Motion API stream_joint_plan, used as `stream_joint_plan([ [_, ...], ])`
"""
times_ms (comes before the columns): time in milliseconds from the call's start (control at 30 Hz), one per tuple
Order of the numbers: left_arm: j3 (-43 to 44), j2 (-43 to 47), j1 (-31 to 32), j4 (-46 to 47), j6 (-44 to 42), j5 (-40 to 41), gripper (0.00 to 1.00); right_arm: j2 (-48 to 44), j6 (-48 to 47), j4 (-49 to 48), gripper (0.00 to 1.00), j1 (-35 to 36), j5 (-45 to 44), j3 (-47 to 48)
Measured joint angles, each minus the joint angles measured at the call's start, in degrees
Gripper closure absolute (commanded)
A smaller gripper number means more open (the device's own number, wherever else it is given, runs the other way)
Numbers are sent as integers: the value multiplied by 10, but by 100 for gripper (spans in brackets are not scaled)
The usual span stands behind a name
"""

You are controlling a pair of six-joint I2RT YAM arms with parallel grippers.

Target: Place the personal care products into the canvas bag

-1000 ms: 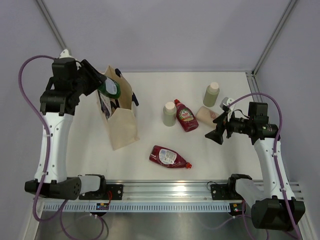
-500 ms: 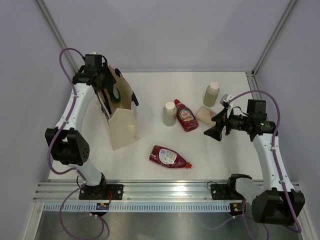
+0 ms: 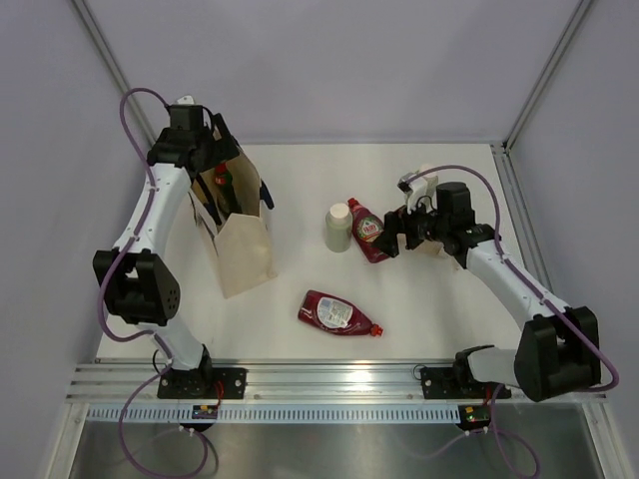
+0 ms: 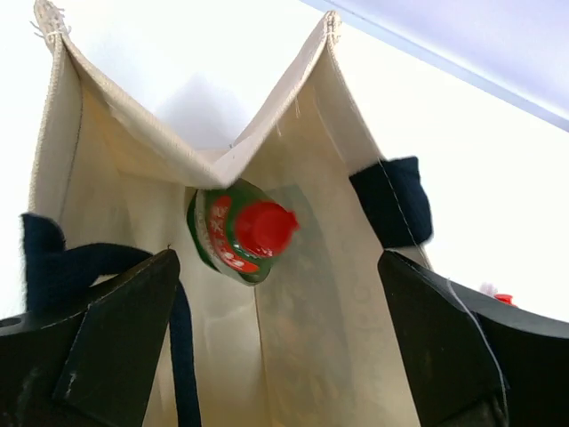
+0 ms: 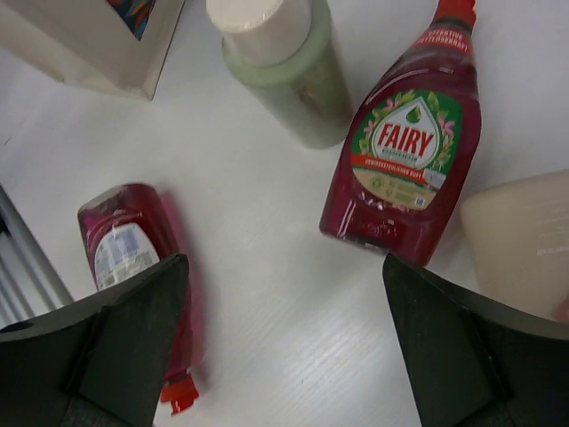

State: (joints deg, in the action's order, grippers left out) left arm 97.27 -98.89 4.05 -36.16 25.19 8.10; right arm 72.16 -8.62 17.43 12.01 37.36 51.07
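My left claw stands spread wide and holds nothing. It points down into the mouth of the canvas bag, and the green bottle with the red cap sits inside, below and clear of both fingers. That arm rises steeply from its base, wrist bent over the bag's top.

My right claw is equally spread and empty, hovering over the bench. I judge the pale green bottle with the whitish cap is the next pick. It stands upright ahead of the claw, in line with the gap between the fingers, with its cap pointing up. Its long axis runs across the line between my fingers, so a move forward and down should let them close on its width. The right arm, stretched inward with the wrist tipped down, is much the nearer.

Around it are the labelled dark red bottle, the beige-pink bottle touching that one or nearly so, and a second dark red bottle lying apart.
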Motion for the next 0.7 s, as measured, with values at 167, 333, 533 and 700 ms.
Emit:
stream_joint_plan([
  [167,0,32,-4,1,-2,-23,1,71,28,-90,1,69,-67,19],
  [333,0,96,-8,2,-16,-95,1,169,29,-149,0,99,-93,73],
  [533,-22,229,-9,17,-37,-161,1,224,-20,-174,0,109,-75,100],
  [700,-118,375,-9,54,-52,-200,1,265,-32,-190,1,140,-77,126],
])
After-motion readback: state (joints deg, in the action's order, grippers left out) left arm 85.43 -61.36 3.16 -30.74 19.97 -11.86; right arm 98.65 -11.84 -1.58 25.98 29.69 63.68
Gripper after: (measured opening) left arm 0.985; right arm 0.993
